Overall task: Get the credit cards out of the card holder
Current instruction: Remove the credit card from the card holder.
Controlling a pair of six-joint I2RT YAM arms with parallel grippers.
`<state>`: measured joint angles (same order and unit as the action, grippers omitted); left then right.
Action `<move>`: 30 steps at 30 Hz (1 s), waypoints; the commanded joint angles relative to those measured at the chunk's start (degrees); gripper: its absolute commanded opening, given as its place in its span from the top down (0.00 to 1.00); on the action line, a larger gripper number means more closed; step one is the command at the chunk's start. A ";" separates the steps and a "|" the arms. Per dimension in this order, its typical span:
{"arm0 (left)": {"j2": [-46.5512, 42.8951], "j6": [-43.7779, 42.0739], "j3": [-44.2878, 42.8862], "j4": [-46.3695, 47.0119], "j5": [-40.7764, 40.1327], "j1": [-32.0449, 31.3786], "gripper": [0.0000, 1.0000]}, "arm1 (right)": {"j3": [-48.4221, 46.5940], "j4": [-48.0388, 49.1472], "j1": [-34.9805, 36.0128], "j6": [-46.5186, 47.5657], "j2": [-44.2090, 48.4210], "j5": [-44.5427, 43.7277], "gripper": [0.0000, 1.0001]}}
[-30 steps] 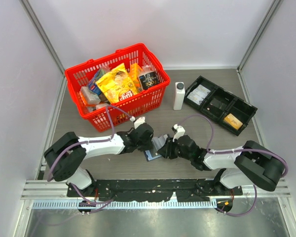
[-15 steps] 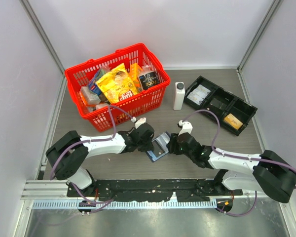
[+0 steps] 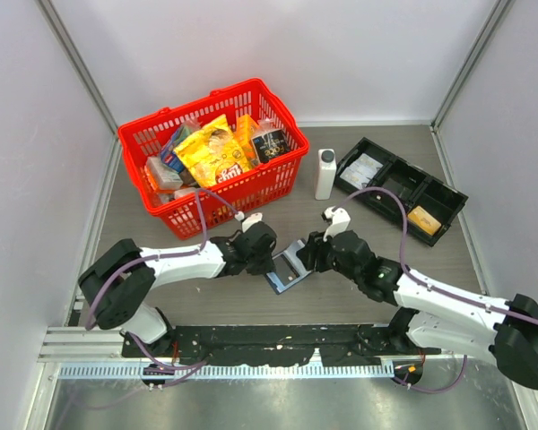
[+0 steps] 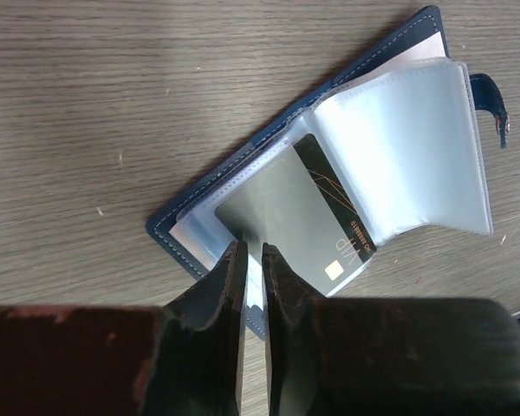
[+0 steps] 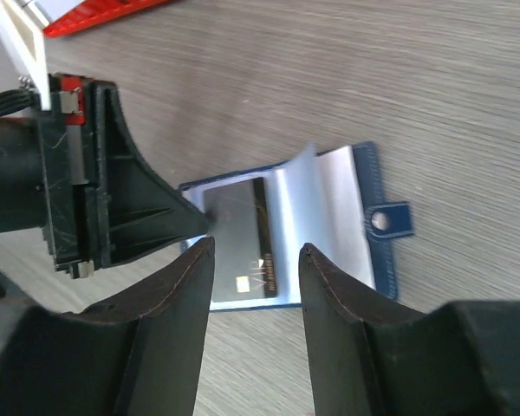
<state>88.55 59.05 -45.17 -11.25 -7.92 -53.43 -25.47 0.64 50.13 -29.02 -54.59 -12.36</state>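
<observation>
The card holder (image 3: 289, 269) lies open on the table between my arms, navy cover (image 4: 165, 232) down and pale clear sleeves (image 4: 399, 147) fanned up. A grey credit card (image 4: 290, 204) with a black stripe and a chip shows at its near page. My left gripper (image 4: 253, 250) is slightly parted at that card's long edge, where the sleeve's edge also lies. My right gripper (image 5: 257, 247) hovers open above the card (image 5: 238, 234), touching nothing. The snap tab (image 5: 386, 221) points away from the left gripper (image 5: 195, 221). An orange-gold card (image 3: 424, 219) lies in the black tray.
A red basket (image 3: 188, 106) full of packets stands at the back left. A white bottle (image 3: 325, 173) stands upright behind the wallet. The black compartment tray (image 3: 415, 170) sits at the back right with white packets (image 3: 363, 170) in it.
My right gripper has opened wider and drawn back up and to the right, away from the wallet. The sleeves have flipped over. My left gripper has stayed nearly shut in place.
</observation>
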 commanded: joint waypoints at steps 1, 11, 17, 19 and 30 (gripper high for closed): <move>-4.26 -0.25 1.04 -0.98 -1.13 0.69 0.83 | -3.70 6.73 -0.21 1.42 -5.86 9.63 0.53; -6.03 2.30 2.63 2.63 -0.08 0.61 0.79 | -0.46 19.04 -7.06 -1.92 -19.23 20.97 0.58; -2.78 2.39 2.80 3.07 0.80 0.61 0.82 | 1.13 21.68 -8.03 -3.41 -22.57 24.84 0.58; -1.99 2.48 2.80 2.98 0.80 0.69 0.83 | 1.74 22.99 -8.12 -3.86 -23.28 26.06 0.58; -1.01 1.60 3.33 2.90 2.21 2.80 0.86 | 2.89 24.76 -8.12 -5.53 -24.86 30.29 0.58</move>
<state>87.31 61.12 -42.26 -9.47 -5.48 -51.64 -22.48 21.54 42.17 -33.43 -78.91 15.18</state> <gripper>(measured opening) 0.146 0.420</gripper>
